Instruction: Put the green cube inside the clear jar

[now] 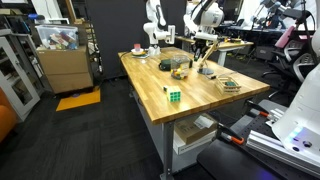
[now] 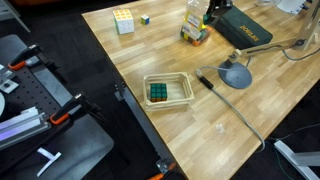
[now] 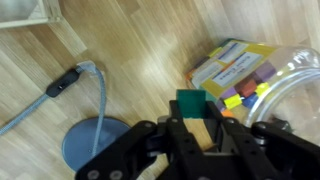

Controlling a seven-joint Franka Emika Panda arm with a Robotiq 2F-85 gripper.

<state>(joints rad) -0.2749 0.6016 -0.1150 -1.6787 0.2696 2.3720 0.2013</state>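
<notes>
My gripper point(image 3: 193, 118) is shut on the green cube point(image 3: 191, 103), which sits between the fingertips above the wooden table. The clear jar point(image 3: 285, 70) lies just to the right of the cube in the wrist view, with several coloured blocks inside it. The cube is beside the jar's mouth, not inside it. In both exterior views the gripper point(image 2: 212, 14) point(image 1: 205, 47) hangs to the right of the jar point(image 2: 195, 31) point(image 1: 207, 69). The cube itself is too small to make out there.
A grey round lamp base point(image 3: 95, 145) point(image 2: 237, 75) with a grey cable lies close by. A wooden crate holding a Rubik's cube, a dark book point(image 2: 245, 30), another Rubik's cube point(image 2: 124, 20) and a small cube point(image 2: 145, 19) are on the table point(image 2: 200, 130).
</notes>
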